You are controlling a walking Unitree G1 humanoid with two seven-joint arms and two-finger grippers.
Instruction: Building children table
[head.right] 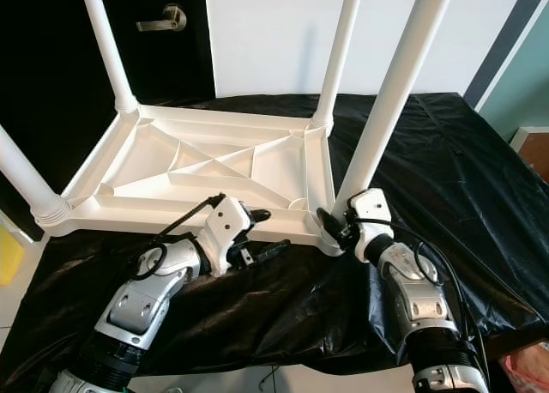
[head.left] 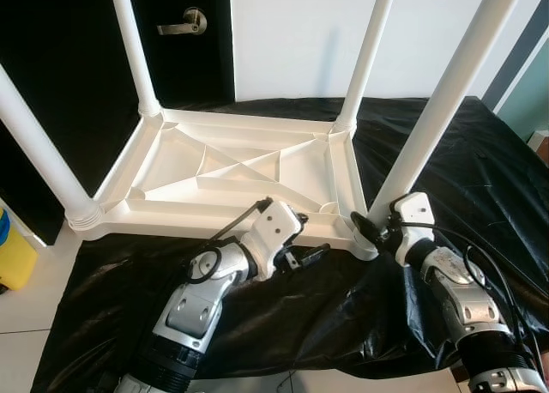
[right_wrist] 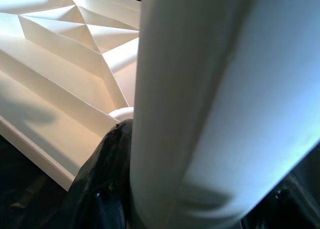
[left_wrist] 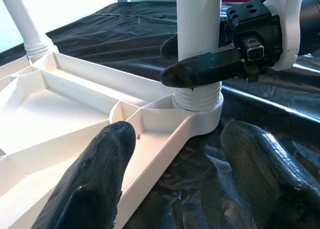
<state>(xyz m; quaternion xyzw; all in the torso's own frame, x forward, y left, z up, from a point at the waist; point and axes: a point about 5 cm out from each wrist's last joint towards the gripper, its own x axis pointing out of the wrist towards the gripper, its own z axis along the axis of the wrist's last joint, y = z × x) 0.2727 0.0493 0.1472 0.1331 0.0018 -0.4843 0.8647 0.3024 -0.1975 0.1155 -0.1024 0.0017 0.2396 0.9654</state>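
Left pincer (head.left: pixel 313 254) spread by tabletop (head.left: pixel 232 174) rim; right pincer (head.left: pixel 371 230) pinching leg (head.left: pixel 433 110) base: over-twisting could cross-thread or tilt it.

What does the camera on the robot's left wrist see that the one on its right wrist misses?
The left wrist view alone shows the left hand, open beside the upturned tabletop's edge, the black sheet, and the right hand closed on the table leg just above its threaded socket. Both wrist views show the ribbed underside close up. Both share that leg and the white tabletop.
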